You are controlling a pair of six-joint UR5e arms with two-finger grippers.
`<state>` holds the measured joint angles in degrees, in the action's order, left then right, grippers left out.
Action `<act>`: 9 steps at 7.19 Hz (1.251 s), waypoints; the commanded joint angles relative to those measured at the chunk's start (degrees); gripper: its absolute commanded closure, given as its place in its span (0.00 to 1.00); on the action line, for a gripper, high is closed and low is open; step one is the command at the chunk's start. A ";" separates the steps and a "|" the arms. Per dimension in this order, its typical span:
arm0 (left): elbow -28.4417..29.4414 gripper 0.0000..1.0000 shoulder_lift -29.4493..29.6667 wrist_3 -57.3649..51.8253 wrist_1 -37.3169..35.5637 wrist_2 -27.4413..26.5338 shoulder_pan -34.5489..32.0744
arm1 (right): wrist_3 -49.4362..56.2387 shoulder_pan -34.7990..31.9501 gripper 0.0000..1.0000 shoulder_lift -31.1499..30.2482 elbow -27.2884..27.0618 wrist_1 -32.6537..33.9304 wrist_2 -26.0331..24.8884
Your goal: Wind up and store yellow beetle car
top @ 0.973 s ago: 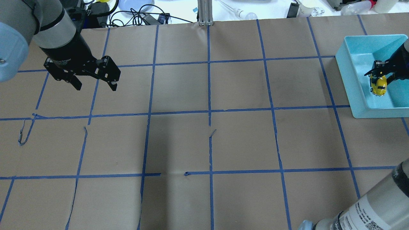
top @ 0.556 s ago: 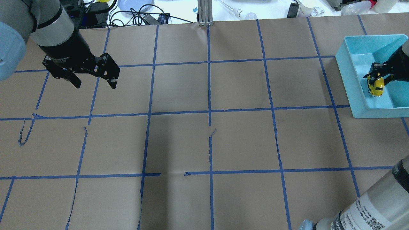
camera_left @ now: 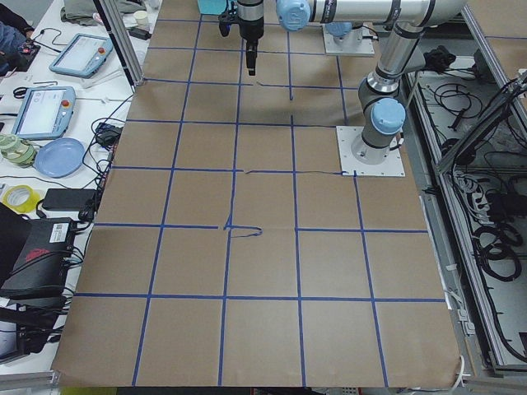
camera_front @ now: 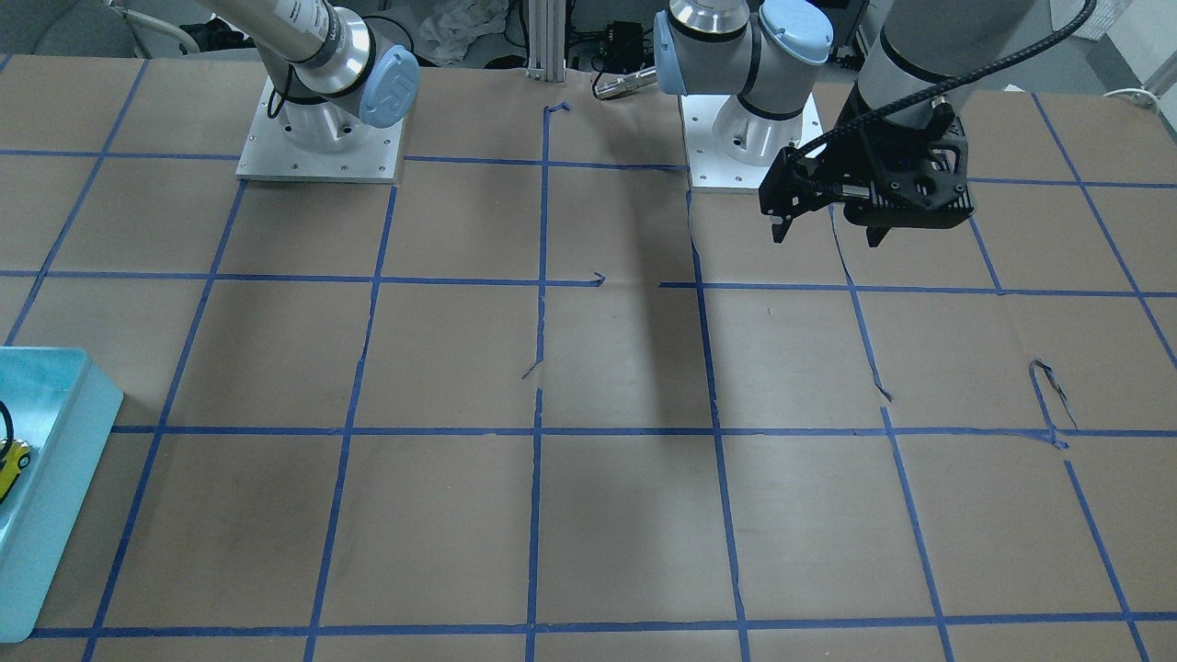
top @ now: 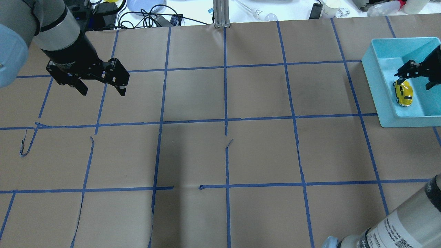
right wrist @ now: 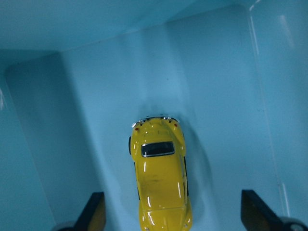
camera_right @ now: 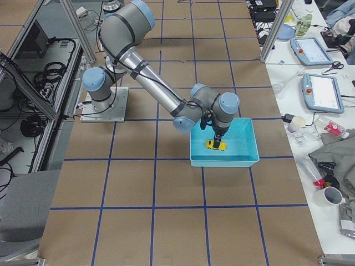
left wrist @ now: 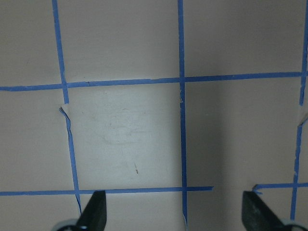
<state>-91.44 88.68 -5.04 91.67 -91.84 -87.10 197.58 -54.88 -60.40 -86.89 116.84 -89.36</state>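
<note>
The yellow beetle car lies on the floor of the teal bin at the table's right edge. It also shows in the right wrist view, the exterior right view and the front-facing view. My right gripper hangs open just above the car, and its fingertips stand apart on either side without touching it. My left gripper is open and empty above bare paper at the far left, and it also shows in the front-facing view.
Brown paper with a blue tape grid covers the table, torn in places. Cables, a blue plate and a metal post lie beyond the far edge. The bin's walls enclose the car.
My right gripper has opened and drawn back from the car, which now lies free on the bin floor. The left gripper has barely moved.
</note>
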 commanded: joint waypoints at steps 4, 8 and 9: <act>-0.14 0.00 0.00 0.03 -0.79 -0.09 -0.09 | -48.23 -10.46 0.00 -14.38 -0.12 -12.77 2.79; -0.14 0.00 0.00 0.20 -0.88 0.00 -0.09 | -101.63 -28.92 0.00 -17.90 0.49 -12.96 2.27; -0.14 0.00 0.00 0.20 -0.88 0.09 -0.09 | -112.31 -32.27 0.00 -19.22 0.58 -12.78 0.78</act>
<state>-91.57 88.68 -4.83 90.79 -91.83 -87.19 100.83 -82.26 -78.17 -86.56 103.86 -87.15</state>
